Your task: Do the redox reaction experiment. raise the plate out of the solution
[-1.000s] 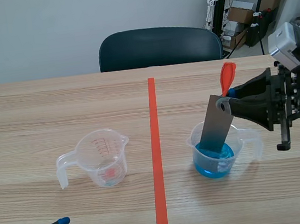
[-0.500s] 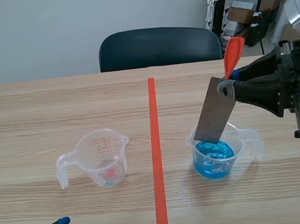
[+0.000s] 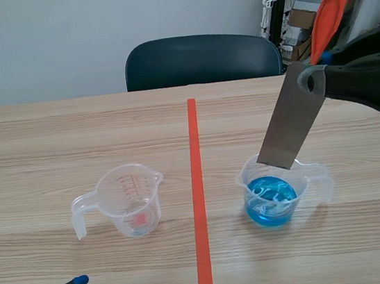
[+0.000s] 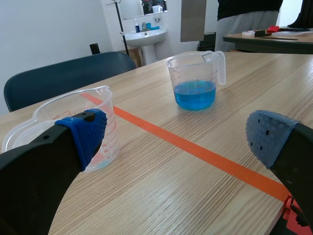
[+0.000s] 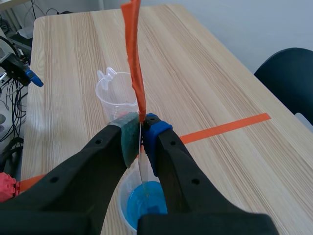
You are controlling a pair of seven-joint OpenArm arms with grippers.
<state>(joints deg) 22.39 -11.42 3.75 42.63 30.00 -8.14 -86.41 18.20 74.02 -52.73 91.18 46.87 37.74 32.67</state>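
Holding the grey plate [image 3: 291, 126] tight in the right gripper [image 3: 320, 70], up out of the blue water [image 3: 271, 203] and tilted just over its cup [image 3: 319, 178]. Resting low with the left gripper [image 4: 176, 139] wide open, near the other cup [image 3: 131, 192].

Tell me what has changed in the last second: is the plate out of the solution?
Yes. The right tool, shut on the plate, rose and drew back to the right, lifting the tilted plate out of the solution; its lower edge now hangs above the right cup. Nothing was released. That cup, the left cup and the open left tool stayed put.
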